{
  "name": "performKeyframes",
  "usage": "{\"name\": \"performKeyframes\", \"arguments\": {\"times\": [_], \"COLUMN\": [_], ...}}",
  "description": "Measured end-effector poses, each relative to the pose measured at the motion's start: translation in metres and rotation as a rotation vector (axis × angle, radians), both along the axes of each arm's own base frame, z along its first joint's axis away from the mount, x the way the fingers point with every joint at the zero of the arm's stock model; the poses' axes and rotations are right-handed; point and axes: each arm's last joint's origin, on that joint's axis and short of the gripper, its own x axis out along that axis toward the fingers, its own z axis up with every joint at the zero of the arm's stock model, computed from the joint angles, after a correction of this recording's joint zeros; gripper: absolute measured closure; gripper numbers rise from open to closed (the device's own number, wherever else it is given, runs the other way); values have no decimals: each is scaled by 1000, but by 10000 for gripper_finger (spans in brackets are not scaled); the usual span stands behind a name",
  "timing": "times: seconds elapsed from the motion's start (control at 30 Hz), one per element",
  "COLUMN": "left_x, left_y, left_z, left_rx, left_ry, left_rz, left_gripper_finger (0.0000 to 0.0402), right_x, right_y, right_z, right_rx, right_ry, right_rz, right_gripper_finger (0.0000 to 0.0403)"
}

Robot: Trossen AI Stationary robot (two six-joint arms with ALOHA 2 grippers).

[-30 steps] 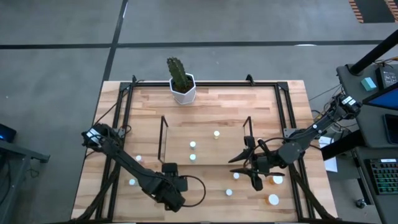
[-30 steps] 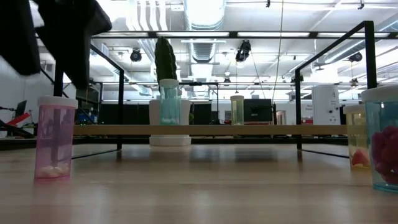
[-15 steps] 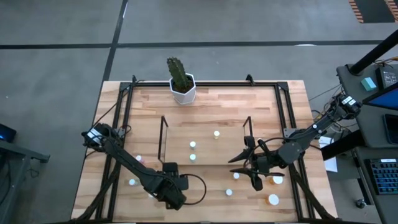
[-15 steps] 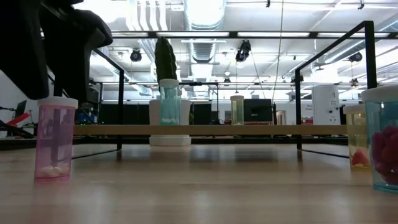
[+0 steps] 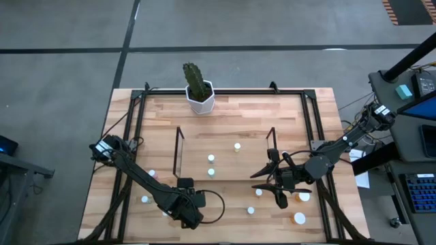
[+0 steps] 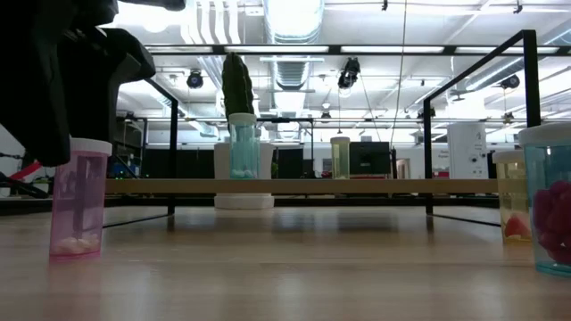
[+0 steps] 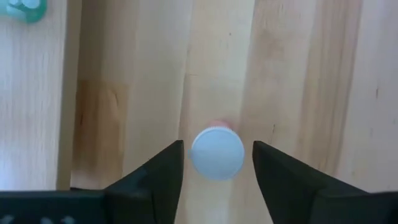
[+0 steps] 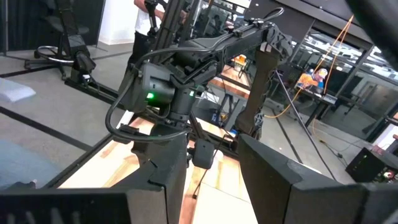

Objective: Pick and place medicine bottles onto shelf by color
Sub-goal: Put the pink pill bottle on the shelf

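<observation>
A pink medicine bottle (image 6: pixel 78 201) with a white cap (image 7: pixel 217 154) stands upright on the table near its front left. My left gripper (image 7: pixel 217 149) points down over it, open, with one finger on each side of the cap and a narrow gap on both sides. In the high view the gripper (image 5: pixel 182 209) hides this bottle. The shelf (image 5: pixel 225 158) in the middle of the table carries three bottles, among them a teal one (image 6: pixel 243 147) and a yellowish one (image 6: pixel 340 156). My right gripper (image 5: pixel 262 182) waits level in the air at the right, open, with nothing between its fingers.
Loose bottles stand at the left (image 5: pixel 145 199) and front right (image 5: pixel 299 218), with a bluish one (image 6: pixel 549 201) close to the low camera. A greenish bottle (image 7: pixel 25 7) shows beyond the left gripper. A cactus pot (image 5: pixel 200 95) stands at the far edge. A black frame (image 5: pixel 136 109) edges the table.
In the low view my left gripper has come down around the pink bottle: its dark fingers, earlier above the cap, now reach cap level and have drawn closer together. The bottle has stayed in place and upright.
</observation>
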Motion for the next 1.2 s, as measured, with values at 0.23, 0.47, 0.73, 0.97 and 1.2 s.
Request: {"name": "performKeyframes", "arguments": {"times": [0.23, 0.47, 0.73, 0.97, 1.2], "left_x": [0, 4, 23, 29, 27], "left_y": [-1, -3, -14, 9, 77], "left_z": [0, 8, 63, 115, 145], "left_rx": [-22, -57, -178, -95, 124], "left_ry": [5, -6, -134, -131, -21], "left_rz": [3, 2, -50, -89, 66], "left_gripper_finger": [274, 299, 301, 302, 302], "right_x": [0, 0, 0, 0, 0], "right_y": [0, 0, 0, 0, 0], "right_z": [0, 0, 0, 0, 0], "right_rx": [3, 6, 2, 24, 17], "right_ry": [0, 1, 0, 4, 3], "right_rz": [0, 0, 0, -1, 0], "right_gripper_finger": [268, 268, 268, 268, 268]}}
